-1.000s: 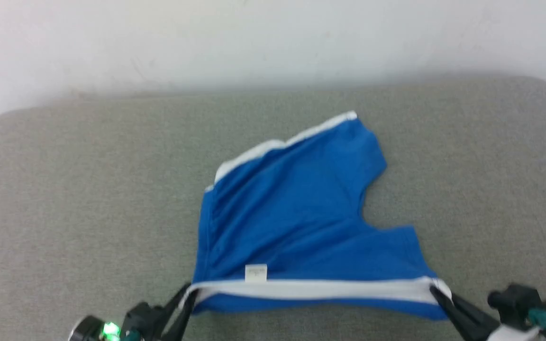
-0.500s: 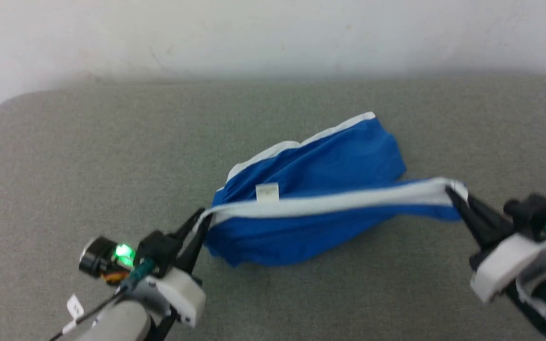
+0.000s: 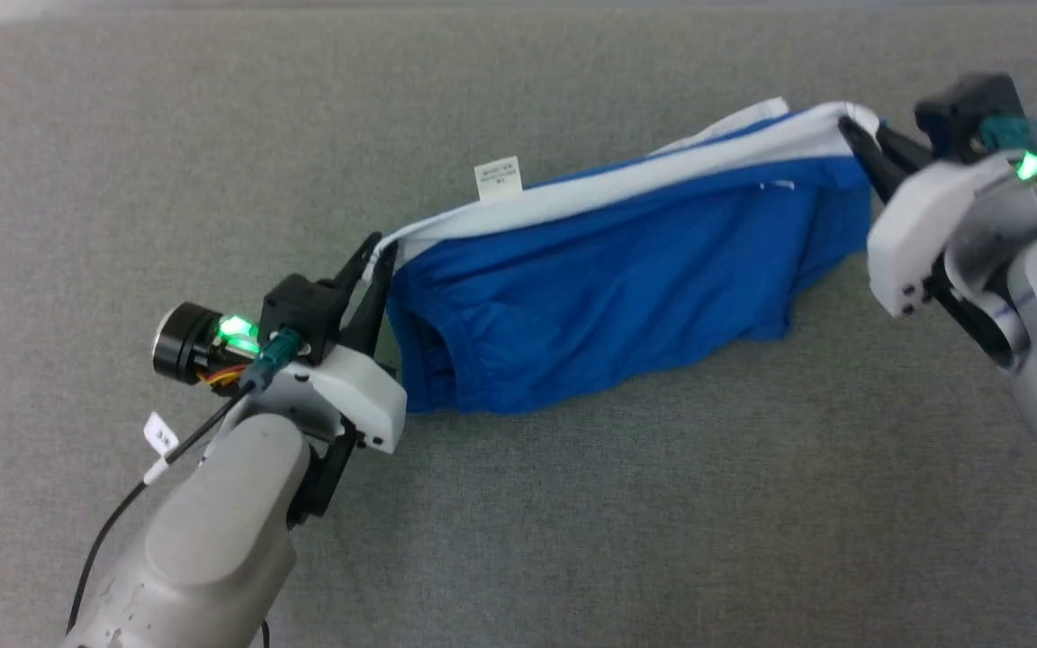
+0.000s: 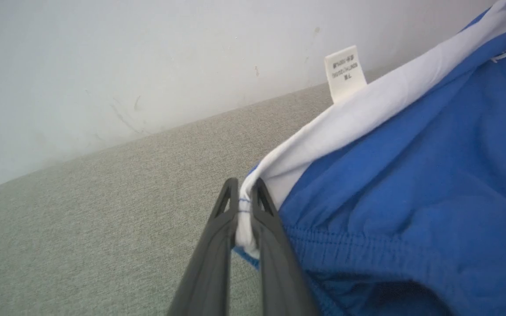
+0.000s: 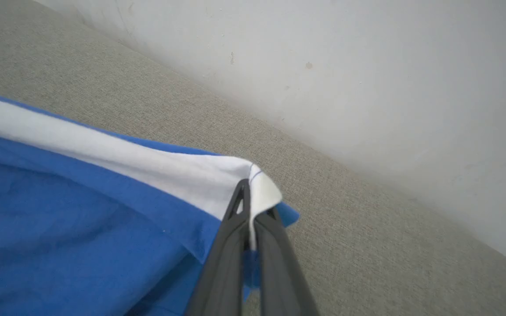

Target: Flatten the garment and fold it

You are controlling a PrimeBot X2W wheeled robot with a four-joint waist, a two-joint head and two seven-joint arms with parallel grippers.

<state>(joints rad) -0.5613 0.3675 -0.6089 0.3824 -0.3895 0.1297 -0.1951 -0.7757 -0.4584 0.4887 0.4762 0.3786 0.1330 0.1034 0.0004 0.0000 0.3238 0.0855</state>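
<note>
Head view, left to right. The left gripper (image 3: 373,261) is pinching the white side stripe (image 3: 626,184) at its waistband end, jaws pressed together on the cloth, as the left wrist view confirms (image 4: 244,193). A small white tag (image 3: 498,177) is standing up from the stripe just beside this grip. The garment (image 3: 608,297) is hanging as a blue sheet from the taut stripe over the grey fabric-covered table (image 3: 572,504), its long axis running from near left to far right. The right gripper (image 3: 847,126) is clamping the stripe's opposite, hem end, jaws closed on the corner (image 5: 248,193). Each arm is at its own end, so neither is nearer. The far layer is lying partly hidden behind the front one, and no print is readable. Whether the lower edge is touching the table is hard to tell.
</note>
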